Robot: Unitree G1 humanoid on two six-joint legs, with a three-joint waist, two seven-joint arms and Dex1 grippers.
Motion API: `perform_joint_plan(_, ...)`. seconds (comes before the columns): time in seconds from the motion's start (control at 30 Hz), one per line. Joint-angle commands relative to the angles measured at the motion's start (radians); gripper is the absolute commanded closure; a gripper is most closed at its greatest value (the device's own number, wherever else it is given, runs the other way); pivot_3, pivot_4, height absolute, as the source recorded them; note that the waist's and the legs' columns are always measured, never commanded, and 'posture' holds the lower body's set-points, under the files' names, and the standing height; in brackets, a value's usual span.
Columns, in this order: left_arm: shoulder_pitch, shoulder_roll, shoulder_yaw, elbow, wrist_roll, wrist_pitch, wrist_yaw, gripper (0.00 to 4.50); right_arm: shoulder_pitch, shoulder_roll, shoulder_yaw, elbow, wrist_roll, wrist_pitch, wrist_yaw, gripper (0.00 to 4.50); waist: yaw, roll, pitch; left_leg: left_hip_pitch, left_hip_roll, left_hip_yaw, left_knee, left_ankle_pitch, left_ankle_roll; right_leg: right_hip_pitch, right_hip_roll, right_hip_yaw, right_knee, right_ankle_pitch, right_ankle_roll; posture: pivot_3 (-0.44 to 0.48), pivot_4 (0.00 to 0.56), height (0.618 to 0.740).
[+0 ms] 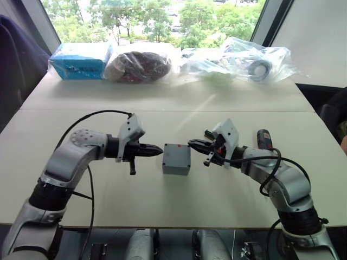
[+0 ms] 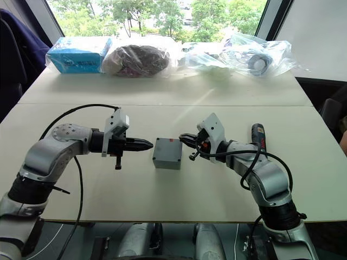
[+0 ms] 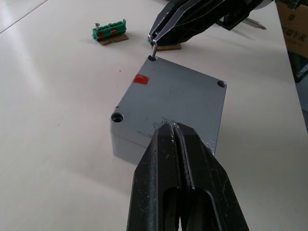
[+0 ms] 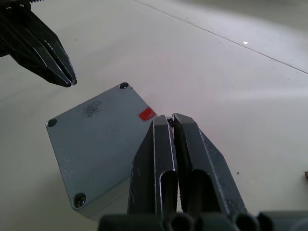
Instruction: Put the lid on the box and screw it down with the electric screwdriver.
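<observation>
Left wrist view: lid (image 3: 173, 98) lies just beyond left gripper (image 3: 174, 128).

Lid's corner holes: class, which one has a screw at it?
The hole beside the red mark: the right claw holds a screw there; the other visible holes are empty.

blue carton (image 1: 80, 60) far edge | clear plastic bags (image 1: 238, 60) beside | green connector block (image 3: 109, 31) on table (image 1: 162, 116)

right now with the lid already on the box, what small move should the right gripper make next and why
Probably lower the right gripper slightly to seat the screw in the corner hole of the lid: the screw hangs tip-down just above that hole, and the other visible holes look empty.
</observation>
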Motion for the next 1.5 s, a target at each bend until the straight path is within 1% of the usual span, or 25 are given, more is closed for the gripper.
perform_joint_plan(0.03, -0.011, -0.005, 0.004, -0.024, -0.013, -0.009, 0.0, 4.5, 0.002, -0.006, 0.01, -0.012, -0.007, -0.027, 0.006, 4.43, -0.001, 0.0, 0.0, 0.0, 0.0, 0.0, 0.0, 0.0, 0.0, 0.0, 0.0, 0.0, 0.0, 0.0, 0.0, 0.0, 0.15, 0.74)
perform_joint_plan(0.43, -0.021, -0.011, -0.001, -0.013, -0.002, -0.018, 0.001, 4.5, -0.003, 0.006, 0.027, 0.017, -0.029, -0.053, 0.001, 4.43, 0.0, 0.0, 0.0, 0.0, 0.0, 0.0, 0.0, 0.0, 0.0, 0.0, 0.0, 0.0, 0.0, 0.0, 0.0, 0.0, 0.15, 0.74)
perform_joint_plan(0.5, -0.023, -0.013, 0.0, -0.012, -0.003, -0.017, 0.001, 4.5, -0.003, 0.006, 0.024, 0.015, -0.024, -0.051, 0.004, 3.92, 0.0, 0.0, 0.0, 0.0, 0.0, 0.0, 0.0, 0.0, 0.0, 0.0, 0.0, 0.0, 0.0, 0.0, 0.0, 0.0, 0.15, 0.74)
perform_joint_plan(0.53, -0.025, -0.014, 0.0, -0.012, -0.003, -0.017, 0.002, 4.5, -0.003, 0.006, 0.022, 0.015, -0.022, -0.05, 0.005, 3.83, 0.0, 0.0, 0.0, 0.0, 0.0, 0.0, 0.0, 0.0, 0.0, 0.0, 0.0, 0.0, 0.0, 0.0, 0.0, 0.0, 0.15, 0.74)
perform_joint_plan(0.6, -0.03, -0.017, 0.002, -0.009, -0.006, -0.014, 0.002, 4.5, -0.005, 0.002, 0.017, 0.013, -0.02, -0.047, 0.005, 2.95, 0.0, 0.0, 0.0, 0.0, 0.0, 0.0, 0.0, 0.0, 0.0, 0.0, 0.0, 0.0, 0.0, 0.0, 0.0, 0.0, 0.15, 0.74)
perform_joint_plan(0.63, -0.032, -0.019, 0.002, -0.008, -0.007, -0.013, 0.003, 4.5, -0.007, -0.001, 0.015, 0.011, -0.019, -0.045, 0.005, 2.67, 0.0, 0.0, 0.0, 0.0, 0.0, 0.0, 0.0, 0.0, 0.0, 0.0, 0.0, 0.0, 0.0, 0.0, 0.0, 0.0, 0.15, 0.74)
perform_joint_plan(0.77, -0.04, -0.037, -0.001, -0.003, -0.007, -0.015, 0.007, 4.5, -0.012, -0.007, 0.006, -0.005, -0.011, -0.025, 0.0, 1.12, 0.0, 0.0, 0.0, 0.0, 0.0, 0.0, 0.0, 0.0, 0.0, 0.0, 0.0, 0.0, 0.0, 0.0, 0.0, 0.0, 0.15, 0.74)
perform_joint_plan(0.8, -0.041, -0.041, -0.001, -0.004, -0.007, -0.015, 0.007, 4.5, -0.012, -0.007, 0.003, -0.01, -0.009, -0.02, -0.003, 0.91, 0.0, 0.0, 0.0, 0.0, 0.0, 0.0, 0.0, 0.0, 0.0, 0.0, 0.0, 0.0, 0.0, 0.0, 0.0, 0.0, 0.15, 0.74)
perform_joint_plan(0.83, -0.045, -0.045, 0.0, -0.009, -0.014, -0.011, 0.005, 4.5, -0.017, -0.001, -0.029, -0.029, 0.018, 0.008, -0.017, 0.49, 0.0, 0.0, 0.0, 0.0, 0.0, 0.0, 0.0, 0.0, 0.0, 0.0, 0.0, 0.0, 0.0, 0.0, 0.0, 0.0, 0.15, 0.74)
perform_joint_plan(0.87, -0.05, -0.05, 0.001, -0.015, -0.019, -0.007, 0.003, 4.5, -0.024, 0.01, -0.075, -0.049, 0.056, 0.045, -0.035, 0.23, 0.001, 0.0, 0.0, 0.0, 0.0, 0.0, 0.0, 0.0, 0.0, 0.0, 0.0, 0.0, 0.0, 0.0, 0.0, 0.0, 0.15, 0.74)
perform_joint_plan(0.97, -0.077, -0.053, -0.004, -0.026, -0.017, -0.012, -0.005, 4.5, -0.078, 0.036, -0.224, -0.076, 0.156, 0.18, -0.126, 0.23, 0.001, 0.0, 0.0, 0.0, 0.0, 0.0, 0.0, 0.001, -0.001, 0.0, 0.0, 0.0, 0.0, 0.0, 0.0, 0.0, 0.15, 0.74)
perform_joint_plan(1.03, -0.104, -0.06, -0.007, -0.037, -0.019, -0.014, -0.007, 4.5, -0.13, 0.015, -0.315, -0.067, 0.186, 0.294, -0.191, 0.23, 0.001, 0.0, 0.0, 0.0, 0.0, 0.0, 0.0, 0.001, -0.002, 0.0, 0.0, 0.0, 0.0, 0.0, 0.0, 0.0, 0.15, 0.74)
perform_joint_plan(1.1, -0.129, -0.067, -0.012, -0.048, -0.025, -0.014, -0.01, 4.5, -0.179, -0.025, -0.395, -0.053, 0.208, 0.407, -0.235, 0.23, 0.004, 0.0, 0.0, 0.0, 0.001, 0.0, 0.0, 0.001, -0.002, 0.0, 0.0, 0.0, 0.0, 0.0, 0.0, 0.0, 0.15, 0.74)
perform_joint_plan(1.13, -0.141, -0.068, -0.016, -0.057, -0.029, -0.014, -0.017, 4.5, -0.209, -0.057, -0.437, -0.042, 0.219, 0.477, -0.247, 0.11, 0.004, 0.0, 0.0, 0.0, 0.001, 0.0, 0.0, 0.001, -0.001, 0.0, 0.0, 0.0, 0.0, 0.0, 0.0, 0.0, 0.15, 0.74)
perform_joint_plan(1.2, -0.166, -0.066, -0.028, -0.076, -0.035, -0.02, -0.039, 4.5, -0.285, -0.134, -0.516, 0.001, 0.206, 0.659, -0.278, 0.11, 0.001, 0.0, 0.0, 0.0, 0.001, 0.0, 0.0, 0.001, -0.001, 0.0, 0.0, 0.0, -0.001, 0.0, 0.0, 0.0, 0.15, 0.74)
perform_joint_plan(1.27, -0.189, -0.064, -0.04, -0.087, -0.036, -0.032, -0.059, 4.5, -0.327, -0.231, -0.545, 0.068, 0.191, 0.791, -0.319, 0.11, 0.001, 0.0, 0.0, 0.0, 0.001, 0.001, 0.0, 0.0, -0.001, -0.001, 0.0, 0.001, 0.0, 0.0, 0.0, 0.0, 0.15, 0.74)
perform_joint_plan(1.3, -0.198, -0.065, -0.046, -0.087, -0.035, -0.038, -0.068, 4.5, -0.324, -0.281, -0.546, 0.107, 0.207, 0.813, -0.333, 0.11, 0.002, 0.0, 0.0, 0.0, 0.001, 0.001, 0.0, 0.0, 0.0, -0.001, 0.0, 0.001, 0.0, 0.0, 0.0, 0.0, 0.15, 0.74)
perform_joint_plan(1.37, -0.218, -0.064, -0.058, -0.082, -0.029, -0.056, -0.091, 4.5, -0.252, -0.48, -0.494, 0.195, 0.362, 0.818, -0.299, 0.11, 0.007, 0.0, 0.0, 0.0, 0.0, 0.001, -0.001, 0.0, 0.0, 0.0, 0.0, 0.0, -0.001, 0.0, -0.001, 0.0, 0.15, 0.74)
perform_joint_plan(1.43, -0.228, -0.058, -0.074, -0.072, -0.016, -0.079, -0.115, 4.5, -0.186, -0.628, -0.464, 0.255, 0.508, 0.818, -0.281, 0.11, 0.004, 0.0, 0.0, 0.0, 0.0, 0.002, -0.001, -0.001, 0.001, 0.001, 0.0, 0.0, -0.003, 0.0, -0.001, 0.0, 0.15, 0.74)
perform_joint_plan(1.5, -0.235, -0.054, -0.085, -0.056, -0.005, -0.101, -0.135, 4.5, -0.134, -0.734, -0.433, 0.296, 0.608, 0.818, -0.281, 0.11, -0.004, 0.0, 0.0, 0.0, 0.0, 0.001, -0.001, -0.001, 0.002, 0.001, 0.0, 0.002, -0.003, 0.0, -0.001, 0.0, 0.15, 0.74)
